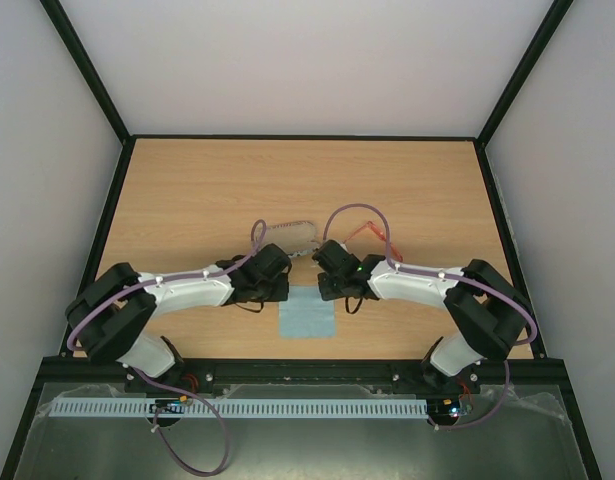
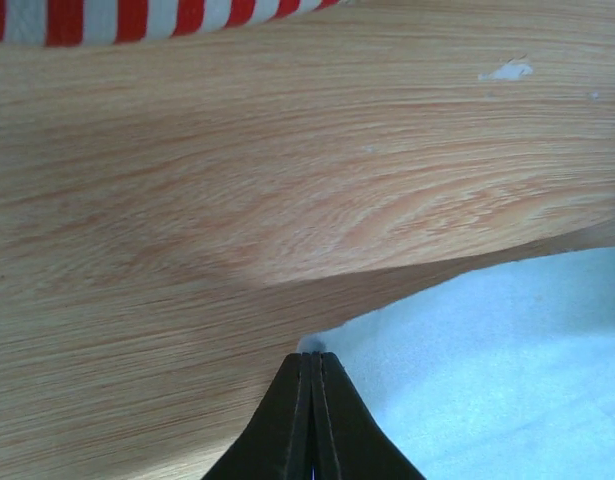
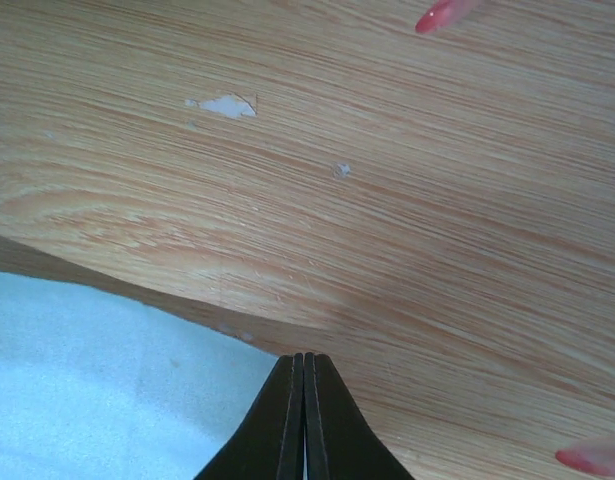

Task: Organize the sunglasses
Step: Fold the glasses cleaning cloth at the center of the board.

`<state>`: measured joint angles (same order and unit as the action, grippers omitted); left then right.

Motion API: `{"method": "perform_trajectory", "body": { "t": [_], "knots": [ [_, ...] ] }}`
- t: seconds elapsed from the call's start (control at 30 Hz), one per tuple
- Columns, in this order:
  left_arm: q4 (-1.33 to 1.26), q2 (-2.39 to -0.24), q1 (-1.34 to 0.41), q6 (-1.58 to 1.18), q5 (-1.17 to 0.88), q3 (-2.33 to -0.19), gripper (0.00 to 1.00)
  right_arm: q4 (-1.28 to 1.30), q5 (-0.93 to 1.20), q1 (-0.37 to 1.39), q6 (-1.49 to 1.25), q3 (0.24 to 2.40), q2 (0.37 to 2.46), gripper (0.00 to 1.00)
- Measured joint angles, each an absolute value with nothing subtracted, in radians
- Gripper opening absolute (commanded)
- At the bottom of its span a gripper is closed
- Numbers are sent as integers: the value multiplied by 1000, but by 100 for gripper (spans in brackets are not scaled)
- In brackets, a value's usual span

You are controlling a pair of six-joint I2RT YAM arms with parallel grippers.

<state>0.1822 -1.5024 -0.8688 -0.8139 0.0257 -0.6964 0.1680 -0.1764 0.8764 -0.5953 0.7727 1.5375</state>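
Cloth point(image 1: 307, 312) step, seemingly: left gripper point(image 2: 309, 365) and right gripper point(image 3: 304, 365) clenched on its far corners; next likely needs an even lift, sunglasses point(image 1: 367, 232) beyond cloth.

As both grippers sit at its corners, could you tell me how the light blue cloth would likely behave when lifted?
The cloth looks thin, so probably light and floppy, sagging between pinched corners. Its edge runs wavy beside the left gripper, suggesting it wrinkles rather than holds shape.

Bright even light; wrist views slightly soft.
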Motion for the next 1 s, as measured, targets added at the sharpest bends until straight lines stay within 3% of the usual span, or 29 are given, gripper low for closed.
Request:
{"method": "perform_trajectory", "body": {
  "t": [1.0],
  "knots": [
    [166,-1374,-836,-766,53,-671,2,189,-133,863,-568,780,1444,1]
  ]
}}
